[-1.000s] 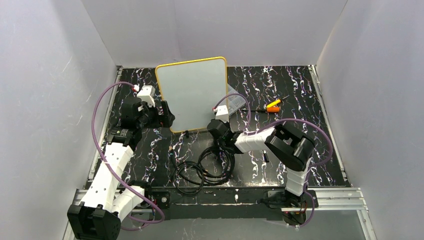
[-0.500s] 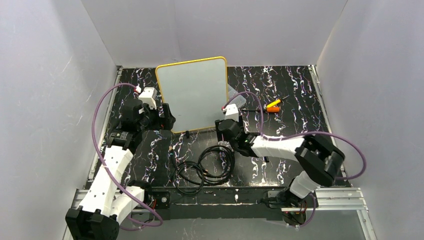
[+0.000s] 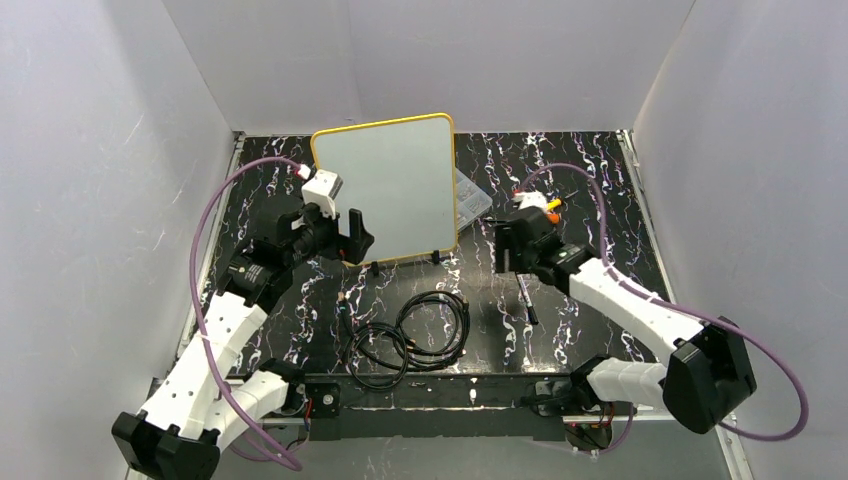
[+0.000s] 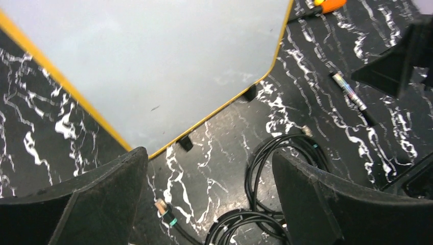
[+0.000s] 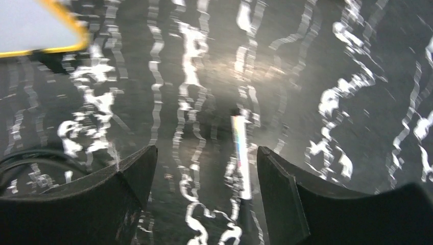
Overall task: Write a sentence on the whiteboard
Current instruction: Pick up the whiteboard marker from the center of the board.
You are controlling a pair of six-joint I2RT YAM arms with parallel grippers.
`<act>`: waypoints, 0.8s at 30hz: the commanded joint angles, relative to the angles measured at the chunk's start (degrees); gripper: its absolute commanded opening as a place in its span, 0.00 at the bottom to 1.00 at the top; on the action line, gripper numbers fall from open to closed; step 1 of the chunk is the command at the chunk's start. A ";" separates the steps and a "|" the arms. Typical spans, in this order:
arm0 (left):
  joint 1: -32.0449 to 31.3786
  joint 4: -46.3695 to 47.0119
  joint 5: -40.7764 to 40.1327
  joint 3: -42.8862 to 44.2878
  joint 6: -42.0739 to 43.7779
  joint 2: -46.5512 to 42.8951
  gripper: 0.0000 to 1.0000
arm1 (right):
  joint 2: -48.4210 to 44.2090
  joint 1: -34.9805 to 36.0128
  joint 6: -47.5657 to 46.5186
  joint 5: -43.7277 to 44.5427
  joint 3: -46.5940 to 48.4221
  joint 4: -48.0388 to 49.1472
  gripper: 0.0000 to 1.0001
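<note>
The whiteboard point(image 3: 390, 185), white with a yellow frame and black feet, stands mid-table; its face point(image 4: 153, 56) looks blank, and no sentence shows on it. My left gripper point(image 3: 362, 238) hovers open at the board's lower left corner, and in the left wrist view point(image 4: 209, 158) nothing is between its fingers. My right gripper point(image 3: 508, 262) is open to the right of the board. A marker point(image 3: 524, 297) lies on the table under it. In the right wrist view the marker point(image 5: 240, 153) lies between the fingers, nearer the right one, untouched by the right gripper point(image 5: 207, 153).
Black cable coils point(image 3: 410, 335) lie in front of the board, with a connector end point(image 4: 162, 208) near my left finger. A clear plastic box point(image 3: 470, 195) sits behind the board's right edge. An orange and a yellow tool point(image 3: 546, 211) lie just behind the right wrist.
The right arm swung right, away from the board's lower right corner, and its jaws opened over the marker. The left gripper moved right, closer to the board's lower left corner.
</note>
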 commanded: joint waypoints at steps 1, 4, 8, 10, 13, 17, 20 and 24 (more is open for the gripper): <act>-2.68 2.15 2.39 3.84 0.10 1.30 0.89 | -1.76 -10.22 -0.05 -10.47 0.81 -11.25 0.78; -3.34 4.88 3.79 0.60 -0.19 1.71 0.88 | 0.57 -14.88 -0.51 -12.54 0.23 -12.86 0.76; -3.90 4.04 4.94 -1.82 -0.27 1.08 0.89 | 4.06 -16.92 -1.07 -13.30 0.07 -12.95 0.71; -4.21 3.97 5.07 -2.56 -0.51 0.66 0.89 | 5.59 -17.06 -1.63 -13.33 -0.06 -11.90 0.70; -4.40 3.94 5.36 -2.53 -0.49 1.10 0.89 | 8.09 -17.07 -2.93 -14.96 0.31 -10.28 0.66; -4.41 3.71 5.11 -2.35 -0.40 1.48 0.89 | 10.90 -17.02 -3.93 -15.05 0.31 -8.32 0.60; -4.40 3.70 5.34 -2.39 -0.61 1.74 0.89 | 12.70 -16.98 -4.04 -16.20 -0.10 -6.85 0.55; -4.40 3.70 5.54 -2.36 -0.71 2.19 0.89 | 14.11 -16.89 -3.96 -16.62 -0.81 -5.27 0.49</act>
